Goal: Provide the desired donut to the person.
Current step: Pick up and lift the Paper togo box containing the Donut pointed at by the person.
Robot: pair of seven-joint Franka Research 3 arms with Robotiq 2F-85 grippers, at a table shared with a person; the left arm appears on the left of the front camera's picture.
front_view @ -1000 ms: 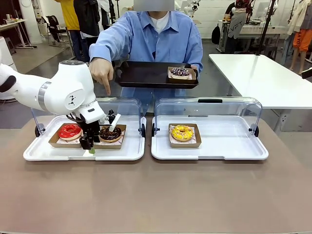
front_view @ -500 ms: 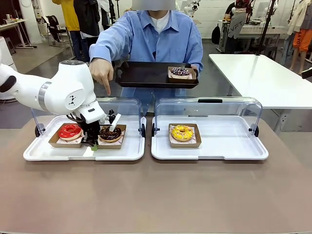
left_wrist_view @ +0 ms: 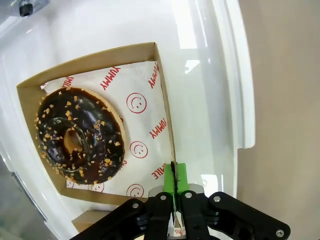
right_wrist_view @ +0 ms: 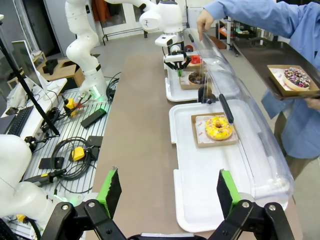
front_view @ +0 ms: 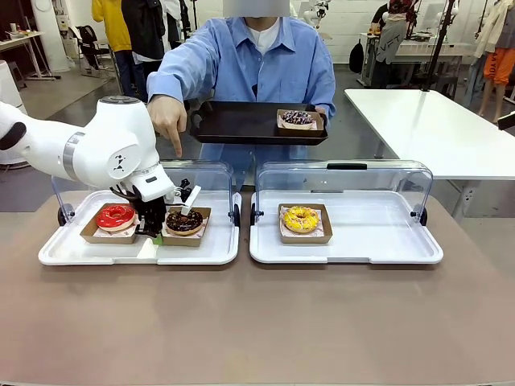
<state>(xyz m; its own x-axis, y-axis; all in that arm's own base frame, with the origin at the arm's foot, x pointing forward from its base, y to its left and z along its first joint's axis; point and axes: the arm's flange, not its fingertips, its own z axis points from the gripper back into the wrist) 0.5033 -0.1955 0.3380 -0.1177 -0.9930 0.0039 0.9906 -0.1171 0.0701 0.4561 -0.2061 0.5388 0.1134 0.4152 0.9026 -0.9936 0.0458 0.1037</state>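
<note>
Two fingers (left_wrist_view: 181,174) of the left gripper (left_wrist_view: 174,175) pinching the cardboard tray (left_wrist_view: 100,59) wall beside the chocolate donut (left_wrist_view: 80,135), lower centre, right gripper (right_wrist_view: 168,191) fingers wide apart, person's hand (front_view: 167,121) pointing down.

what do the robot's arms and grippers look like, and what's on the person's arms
The left arm is glossy white with rounded joints, a grey ring and a small black logo. The left gripper and right gripper are black with bright green pads. The person wears long light blue sleeves.
</note>
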